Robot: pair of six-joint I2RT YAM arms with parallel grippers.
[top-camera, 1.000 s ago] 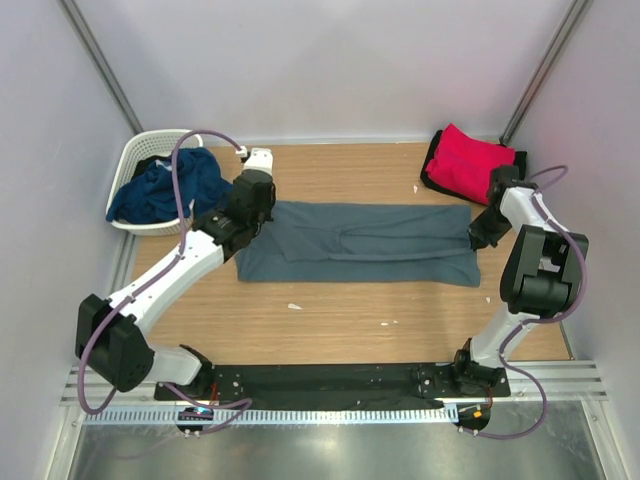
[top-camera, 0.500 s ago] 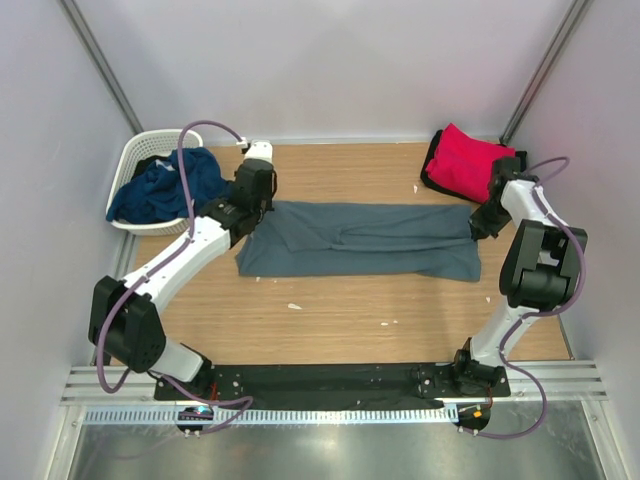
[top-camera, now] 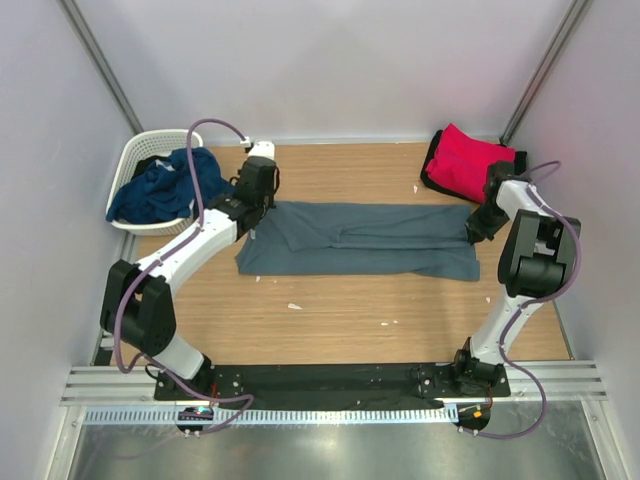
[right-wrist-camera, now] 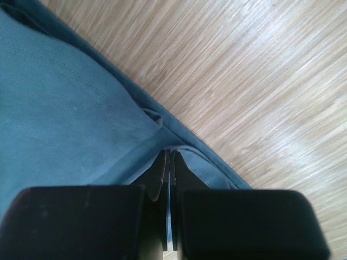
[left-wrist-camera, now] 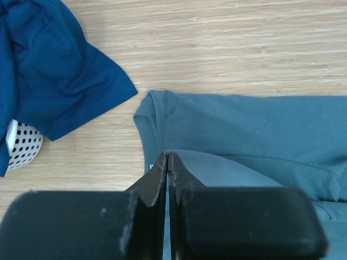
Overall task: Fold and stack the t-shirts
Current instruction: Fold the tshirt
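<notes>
The slate grey-blue t-shirt (top-camera: 380, 240) lies as a long folded strip across the middle of the table. My left gripper (top-camera: 256, 205) is at its far left corner, jaws shut on a fold of the cloth (left-wrist-camera: 244, 124). My right gripper (top-camera: 478, 228) is at its right end, jaws shut on the hem (right-wrist-camera: 54, 97). A bright red t-shirt (top-camera: 470, 160) lies folded on a black one (top-camera: 432, 172) at the back right. A navy blue t-shirt (top-camera: 165, 185) hangs out of the basket, and shows in the left wrist view (left-wrist-camera: 49, 70).
The white lattice basket (top-camera: 135, 160) stands at the back left; its wall shows in the left wrist view (left-wrist-camera: 21, 149). Bare wooden table (top-camera: 350, 310) lies in front of the shirt. Grey walls enclose the sides and back.
Both grippers have moved toward the back of the table with the grey-blue shirt's cloth in them. The shirt's near edge has drawn in slightly, and the strip is narrower.
</notes>
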